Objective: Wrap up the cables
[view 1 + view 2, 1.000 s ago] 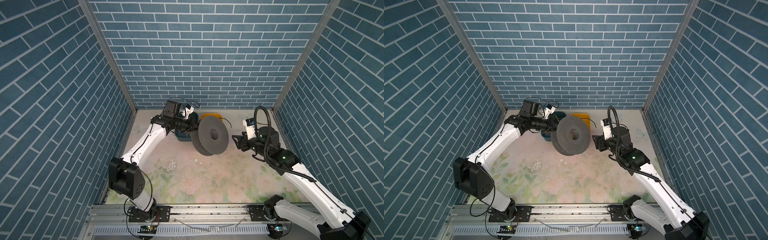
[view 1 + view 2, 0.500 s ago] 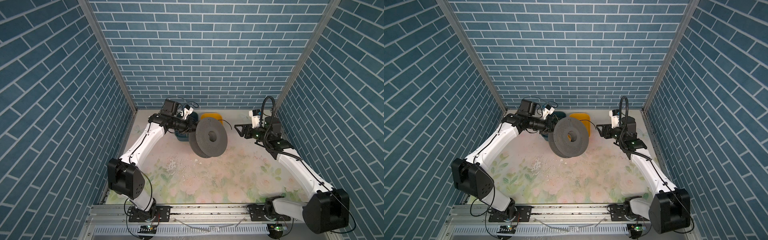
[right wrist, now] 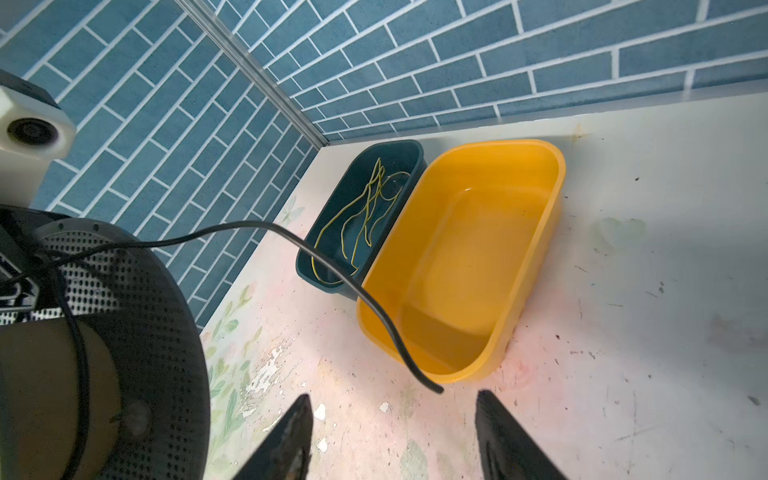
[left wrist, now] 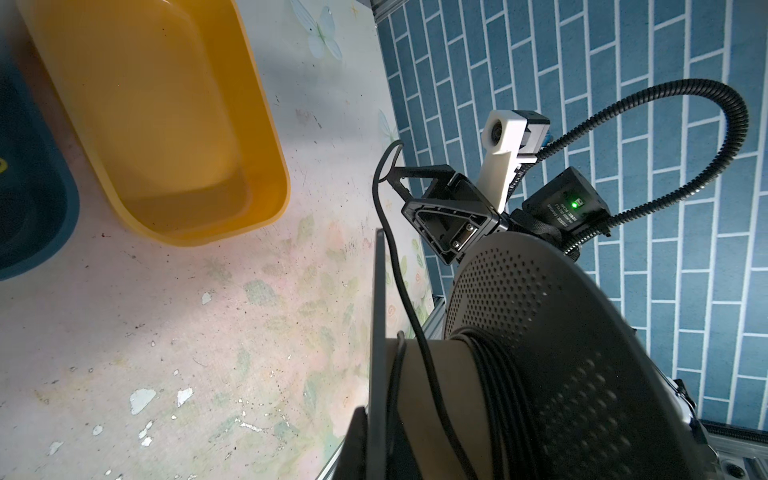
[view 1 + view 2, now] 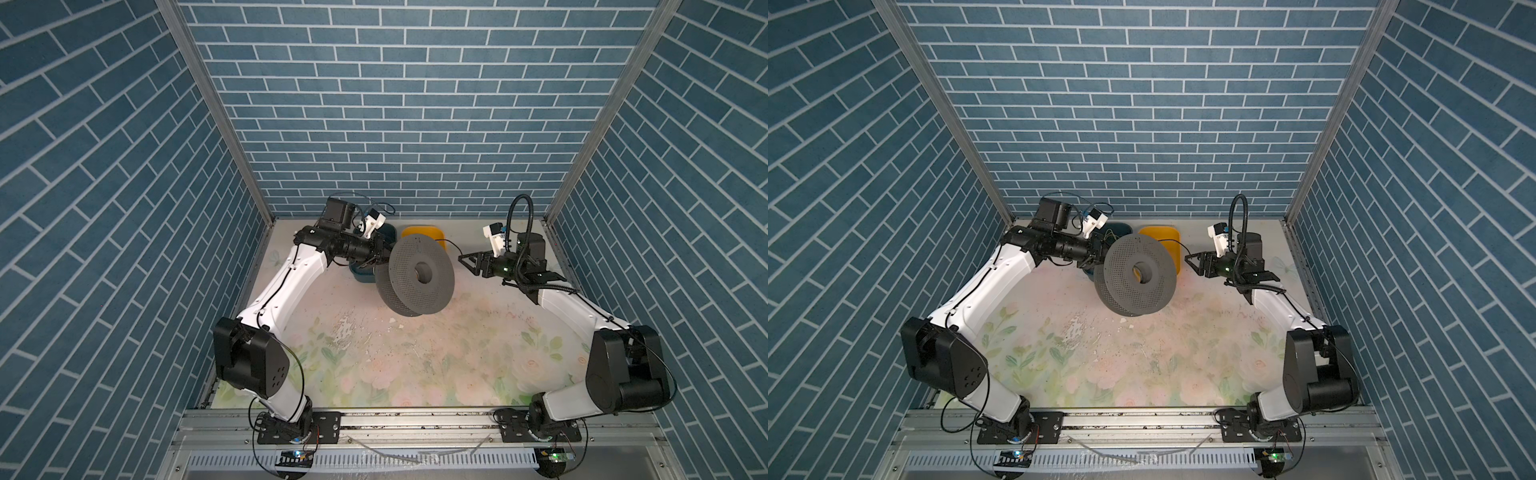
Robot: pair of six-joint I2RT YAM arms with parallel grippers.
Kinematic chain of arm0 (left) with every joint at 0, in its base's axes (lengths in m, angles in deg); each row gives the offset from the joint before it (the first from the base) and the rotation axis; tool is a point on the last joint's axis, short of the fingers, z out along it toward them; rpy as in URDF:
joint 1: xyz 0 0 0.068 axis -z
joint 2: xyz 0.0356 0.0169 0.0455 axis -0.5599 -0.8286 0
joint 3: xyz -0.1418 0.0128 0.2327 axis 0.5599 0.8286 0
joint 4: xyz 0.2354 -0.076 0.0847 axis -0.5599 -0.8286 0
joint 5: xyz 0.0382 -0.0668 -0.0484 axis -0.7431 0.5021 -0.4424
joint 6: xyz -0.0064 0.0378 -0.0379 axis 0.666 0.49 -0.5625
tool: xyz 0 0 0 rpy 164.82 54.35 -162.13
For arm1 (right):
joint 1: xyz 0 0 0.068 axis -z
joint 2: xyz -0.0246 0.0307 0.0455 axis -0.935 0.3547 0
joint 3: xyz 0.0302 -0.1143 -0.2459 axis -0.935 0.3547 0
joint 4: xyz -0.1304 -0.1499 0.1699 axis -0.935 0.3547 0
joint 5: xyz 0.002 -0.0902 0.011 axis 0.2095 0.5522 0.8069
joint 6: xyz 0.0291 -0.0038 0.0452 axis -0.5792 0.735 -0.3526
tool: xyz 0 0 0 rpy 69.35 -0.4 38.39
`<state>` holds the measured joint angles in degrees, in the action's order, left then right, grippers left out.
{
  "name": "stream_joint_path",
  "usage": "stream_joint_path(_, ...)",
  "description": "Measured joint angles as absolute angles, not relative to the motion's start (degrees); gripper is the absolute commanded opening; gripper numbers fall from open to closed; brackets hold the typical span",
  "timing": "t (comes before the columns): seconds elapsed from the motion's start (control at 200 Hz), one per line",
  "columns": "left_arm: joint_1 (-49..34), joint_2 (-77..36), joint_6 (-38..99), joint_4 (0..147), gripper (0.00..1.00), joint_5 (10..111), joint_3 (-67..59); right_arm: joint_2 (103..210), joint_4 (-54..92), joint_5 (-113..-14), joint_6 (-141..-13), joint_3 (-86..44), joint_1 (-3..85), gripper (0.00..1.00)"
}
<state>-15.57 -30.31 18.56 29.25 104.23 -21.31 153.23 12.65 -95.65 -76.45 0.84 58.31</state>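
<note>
top views: a grey perforated spool (image 5: 401, 266) hung tilted above the floral table (image 5: 415, 357), clear of its surface, between the two arms.
left gripper: the left gripper (image 5: 377, 261) was clamped tight on the spool's rim, on the side facing its own arm; its fingertips were mostly hidden behind the flange.
right gripper: the right gripper (image 5: 466, 265) pointed at the spool from the opposite side, near it but not touching, with its jaws standing apart and nothing clamped between them.
cable on the hub: in the left wrist view the black cable (image 4: 492, 386) lay in several turns around the tan hub, between the two flanges.
loose length: one strand rose off the hub, crossed the flange edge and ran on toward the right gripper.
cable tip: in the right wrist view the strand arched out from the spool, passed in front of both tubs and ended in mid-air just ahead of the two dark fingers (image 3: 291, 436), between them and nearer one; neither pressed on it.
tubs: a yellow tub (image 3: 540, 232) and a teal tub (image 3: 401, 156) stood just beside each other at the back wall, behind the spool.
teal tub contents: a thin yellow-green wire (image 3: 365, 208) lay looped inside.
</note>
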Motion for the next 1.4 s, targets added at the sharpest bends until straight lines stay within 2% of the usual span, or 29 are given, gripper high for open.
stream_joint_path(0.23,-15.6,-30.3,18.6,29.1,0.0,104.6,-21.3,153.7,11.9,-94.6,-73.0,0.7,58.1,0.57)
stream_joint_path(0.69,-15.6,-30.3,18.6,29.1,0.0,104.9,-21.3,156.8,22.1,-89.1,-62.0,-8.6,53.9,0.49)
stream_joint_path(0.79,-15.6,-30.3,18.6,29.1,0.0,104.9,-21.3,158.5,23.4,-88.1,-60.8,-10.9,53.3,0.4)
stream_joint_path(0.94,-15.6,-30.3,18.6,29.1,0.0,104.8,-21.3,159.8,25.1,-87.4,-59.1,-11.7,53.0,0.12)
stream_joint_path(1.02,-15.6,-30.3,18.3,29.2,0.0,104.8,-21.3,159.7,25.5,-87.2,-59.8,-11.7,52.7,0.02)
stream_joint_path(1.205,-15.6,-30.2,13.6,36.5,0.0,104.7,-19.2,157.8,25.6,-87.2,-62.8,-10.9,52.4,0.0)
stream_joint_path(1.4,-15.6,-30.2,4.6,47.7,0.0,100.2,-13.9,152.0,23.9,-88.0,-73.6,-6.2,52.3,0.0)
